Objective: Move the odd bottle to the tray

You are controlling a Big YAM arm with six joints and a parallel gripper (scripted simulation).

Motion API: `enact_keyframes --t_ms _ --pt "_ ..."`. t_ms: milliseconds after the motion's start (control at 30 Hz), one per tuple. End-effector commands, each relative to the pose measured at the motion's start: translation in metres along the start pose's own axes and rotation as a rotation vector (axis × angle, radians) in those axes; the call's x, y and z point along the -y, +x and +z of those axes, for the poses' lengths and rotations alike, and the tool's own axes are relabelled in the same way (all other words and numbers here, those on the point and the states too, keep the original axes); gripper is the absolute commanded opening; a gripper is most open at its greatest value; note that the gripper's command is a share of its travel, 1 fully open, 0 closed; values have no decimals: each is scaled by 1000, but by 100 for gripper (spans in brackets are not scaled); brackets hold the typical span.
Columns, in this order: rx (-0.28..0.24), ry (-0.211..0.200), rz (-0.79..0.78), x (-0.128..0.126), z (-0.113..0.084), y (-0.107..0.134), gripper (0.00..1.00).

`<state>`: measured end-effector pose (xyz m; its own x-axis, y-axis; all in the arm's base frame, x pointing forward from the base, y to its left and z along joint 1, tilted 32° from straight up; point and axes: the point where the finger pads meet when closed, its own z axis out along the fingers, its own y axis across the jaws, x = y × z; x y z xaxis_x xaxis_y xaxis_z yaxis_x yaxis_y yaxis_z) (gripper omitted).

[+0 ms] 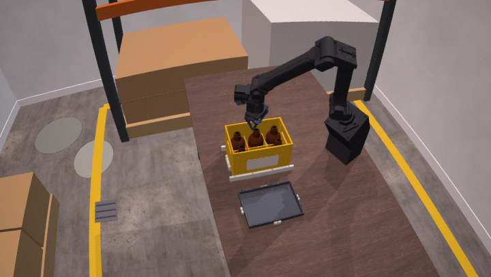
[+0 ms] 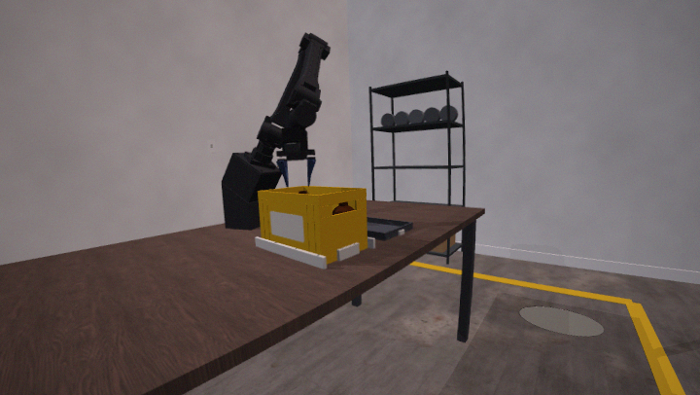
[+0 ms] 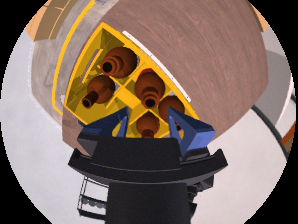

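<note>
Five brown bottles stand in the yellow crate (image 1: 287, 156) (image 2: 342, 235). In the top view, the back row holds a left bottle (image 1: 236, 142), a middle bottle (image 1: 255, 138) (image 3: 150, 87) and a right bottle (image 1: 273, 136). The front row holds a left bottle (image 3: 100, 90) and a right bottle (image 3: 148, 122), mostly hidden by the crate wall in the top view. I cannot tell whose neck differs. My gripper (image 1: 254, 127) (image 2: 298, 186) (image 3: 148, 109) is open and empty, pointing down above the crate. The dark tray (image 1: 271, 202) (image 2: 389, 229) has nothing on it.
White strips (image 1: 261, 172) (image 2: 289, 251) lie on the table along the crate's base. Small white blocks sit at the tray's sides. The crate's walls and dividers rise around the bottles. The front middle compartment holds no bottle. The arm's base stands right of the crate in the top view.
</note>
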<state>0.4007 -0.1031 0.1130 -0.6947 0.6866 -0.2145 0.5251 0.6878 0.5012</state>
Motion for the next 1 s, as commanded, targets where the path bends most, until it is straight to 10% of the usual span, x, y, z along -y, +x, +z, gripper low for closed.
enact_keyframes --t_ms 0,967 --pt "-21 7 3 4 12 5 61" --pt "-9 8 9 11 8 2 61"
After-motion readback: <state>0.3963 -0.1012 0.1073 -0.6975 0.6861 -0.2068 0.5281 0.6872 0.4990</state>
